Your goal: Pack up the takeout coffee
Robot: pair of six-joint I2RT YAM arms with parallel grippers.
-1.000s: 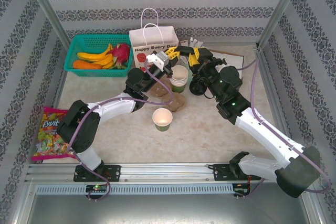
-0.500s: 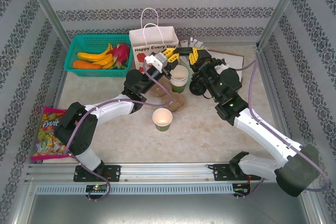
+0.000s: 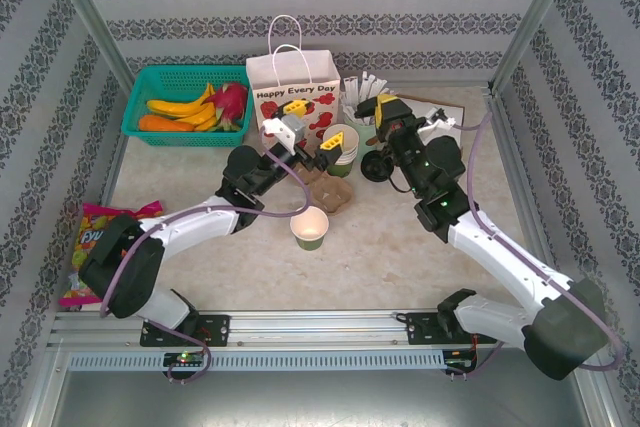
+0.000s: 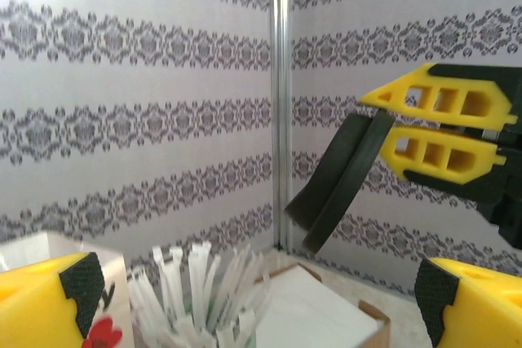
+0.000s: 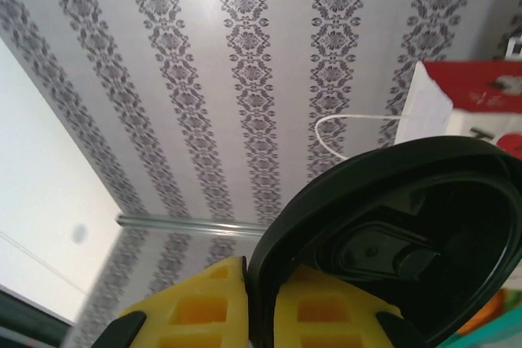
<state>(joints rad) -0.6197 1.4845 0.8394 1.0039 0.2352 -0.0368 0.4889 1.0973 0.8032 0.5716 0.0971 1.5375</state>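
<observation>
Right claw (image 5: 259, 279) pinched shut on black lid (image 5: 391, 250) at its rim, up near bag (image 3: 293, 87); left claw (image 4: 257, 287) wide open, empty; green cup (image 3: 310, 228) lidless, upright on table (image 3: 400, 247), apart from both. Cup likely light, thin-walled, crushable; grip mid-wall gently, keep upright.

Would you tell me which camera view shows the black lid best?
The right wrist view: the black lid is close and large, its underside visible, pinched in the right gripper. The left wrist view shows it edge-on; the top view shows it tiny.
</observation>
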